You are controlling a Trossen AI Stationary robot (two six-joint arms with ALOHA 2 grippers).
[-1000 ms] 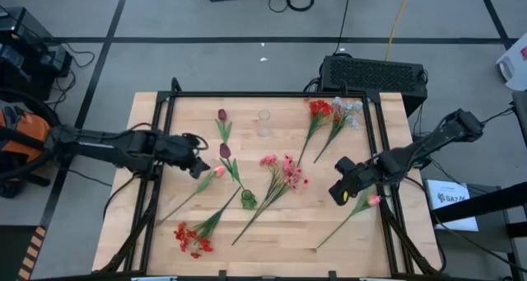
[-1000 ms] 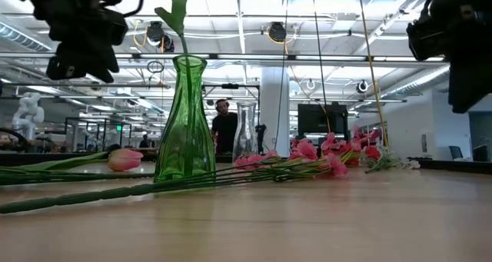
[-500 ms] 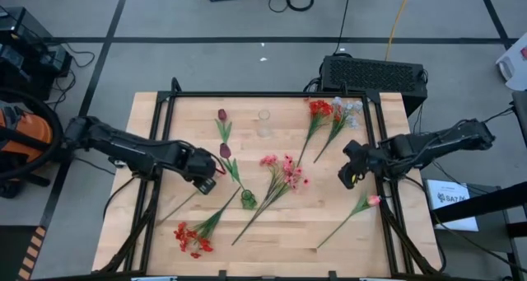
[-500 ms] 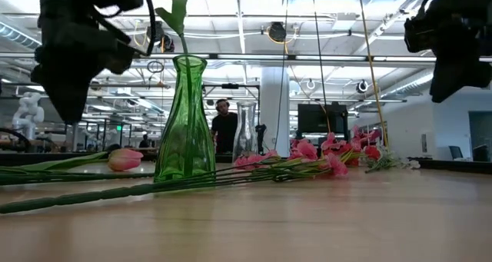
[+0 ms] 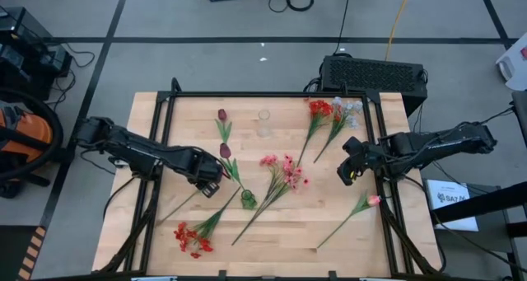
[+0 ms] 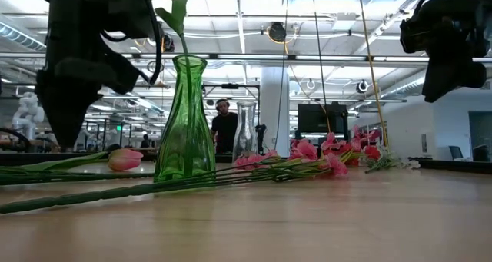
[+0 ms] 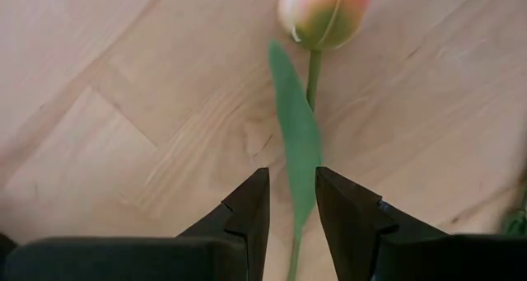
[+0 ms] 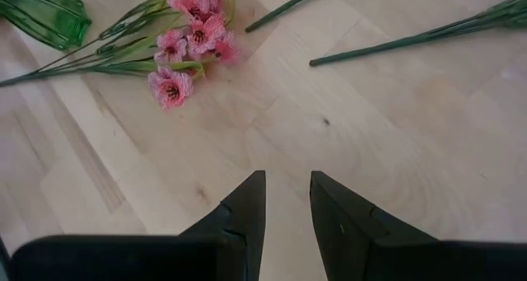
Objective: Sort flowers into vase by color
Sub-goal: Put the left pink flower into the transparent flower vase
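Flowers lie scattered over the tabletop (image 5: 148, 116): a red cluster (image 5: 191, 238) at the near left, a pink tulip (image 7: 323, 13) left of centre, a pink spray (image 5: 284, 170) in the middle, red and pale sprays (image 5: 333, 112) at the far right, and another pink bloom (image 5: 375, 200) near the right edge. One dark tulip (image 5: 225, 151) already stands in the green vase (image 6: 184, 124); a clear vase (image 5: 263, 120) waits farther back.

Left of centre, the left claw (image 7: 292, 200) hangs low over the pink tulip, its jaws parted and straddling the stem and leaf just below the bloom, not yet pinching. To do this pick well, it should settle until both fingers flank the stem against the wood, then close gently on stem and leaf together so the bloom is not crushed, and lift straight up before swinging toward a vase.

Over the right side, the right claw (image 8: 286, 200) hovers above bare wood, jaws slightly apart and empty, pink spray ahead of it.
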